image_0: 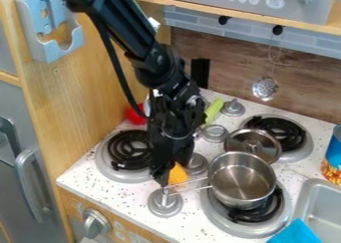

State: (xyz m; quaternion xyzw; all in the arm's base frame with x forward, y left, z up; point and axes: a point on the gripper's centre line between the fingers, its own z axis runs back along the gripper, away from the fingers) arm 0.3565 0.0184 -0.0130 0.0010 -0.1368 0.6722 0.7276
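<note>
Tool [169, 177] beside orange object [178, 175], near steel pot [241, 181], cannot tell whether apart or together

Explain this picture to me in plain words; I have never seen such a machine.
The black machine is a robot arm, seen from a fixed camera looking down at a slant on a toy stove. It comes in from the upper left, and its grasping part, the tool, hangs low over the stovetop. An orange object is right at the tool; I cannot tell whether it is held. Beside them, a metal saucepan sits on the front right burner, its wire handle pointing toward the tool. Behind the saucepan lies a lid. A blue cloth is near the sink.
</note>
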